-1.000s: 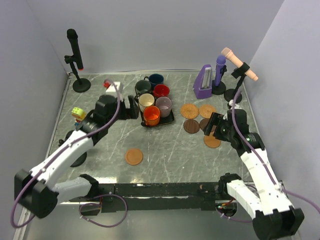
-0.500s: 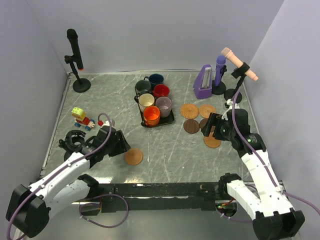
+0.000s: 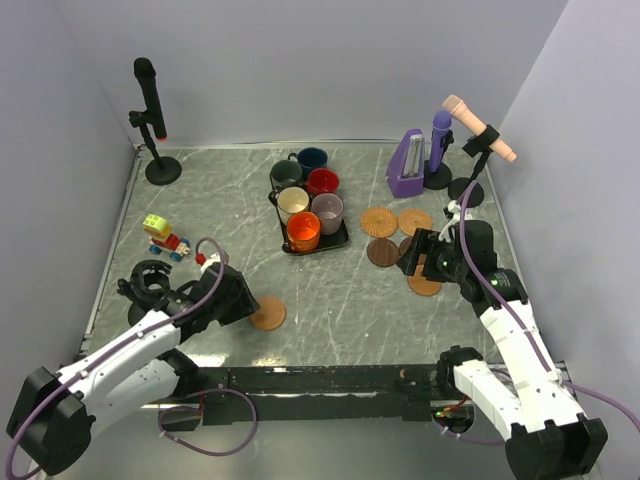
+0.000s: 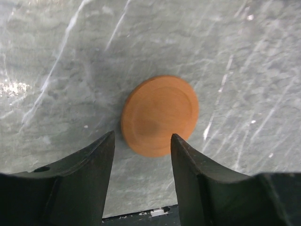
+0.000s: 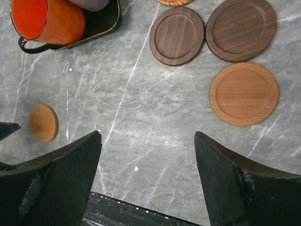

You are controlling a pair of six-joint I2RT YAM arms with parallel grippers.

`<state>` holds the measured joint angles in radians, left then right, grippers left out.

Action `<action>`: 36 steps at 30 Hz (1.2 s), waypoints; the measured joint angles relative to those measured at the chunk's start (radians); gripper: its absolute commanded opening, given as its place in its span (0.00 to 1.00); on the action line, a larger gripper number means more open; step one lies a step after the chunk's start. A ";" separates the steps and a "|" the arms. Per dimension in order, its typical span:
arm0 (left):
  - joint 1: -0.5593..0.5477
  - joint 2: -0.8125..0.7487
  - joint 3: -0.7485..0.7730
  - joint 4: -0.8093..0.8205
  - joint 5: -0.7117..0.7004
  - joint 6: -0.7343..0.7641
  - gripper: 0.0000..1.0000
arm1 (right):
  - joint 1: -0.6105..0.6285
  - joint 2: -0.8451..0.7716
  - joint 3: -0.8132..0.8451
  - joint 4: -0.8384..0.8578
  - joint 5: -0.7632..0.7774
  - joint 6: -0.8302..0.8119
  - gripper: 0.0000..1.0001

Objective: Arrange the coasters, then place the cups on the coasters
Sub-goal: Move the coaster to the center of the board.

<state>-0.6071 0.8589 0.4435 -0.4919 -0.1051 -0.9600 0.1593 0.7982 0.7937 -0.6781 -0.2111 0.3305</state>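
Because the lone tan coaster (image 4: pixel 160 115) lies flat on the table (image 3: pixel 340 300) near its front edge, left of centre, the likeliest trouble is that the left gripper (image 4: pixel 142 136) closes on too little of it. Its fingers stand half spread with only the disc's near rim between them, so the thin disc could skid forward or tip up and slip out. Whether the pads already touch the rim I cannot tell; the outline is slightly blurred. A second risk sits toward the right edge, where the other coasters (image 5: pixel 243 93) crowd together, the two dark coasters (image 5: pixel 177 35) just beside each other, so a wide claw coming down could nudge a neighbour. The left arm reaches low and forward, its wrist pitched at the tabletop just left of the disc. The right arm is bent upward, and the right gripper (image 5: pixel 146 134) hovers over bare table beside that cluster, jaws spread wide and empty. All six cups (image 3: pixel 292 203) stand in the black tray (image 3: pixel 340 236) toward the back centre, none on a coaster.
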 measured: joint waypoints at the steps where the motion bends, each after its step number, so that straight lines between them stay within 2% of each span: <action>1: -0.003 0.006 -0.006 0.002 0.000 -0.004 0.50 | 0.000 0.001 -0.002 0.003 -0.002 0.000 0.86; 8: -0.025 0.079 -0.032 0.033 -0.002 -0.007 0.43 | 0.000 0.000 -0.014 0.011 -0.008 0.000 0.86; 18: -0.084 0.186 -0.032 0.136 -0.006 -0.013 0.26 | 0.000 0.000 -0.016 0.009 -0.011 0.000 0.86; 27: -0.177 0.287 -0.011 0.256 -0.017 -0.044 0.25 | 0.000 -0.004 -0.030 0.011 -0.021 0.000 0.86; 36: -0.321 0.593 0.192 0.385 -0.050 -0.059 0.28 | 0.000 -0.013 -0.067 0.010 -0.031 0.001 0.86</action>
<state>-0.9279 1.4521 0.6353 -0.1074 -0.1555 -1.0191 0.1593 0.7849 0.7265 -0.6685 -0.2420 0.3313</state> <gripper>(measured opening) 0.268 0.855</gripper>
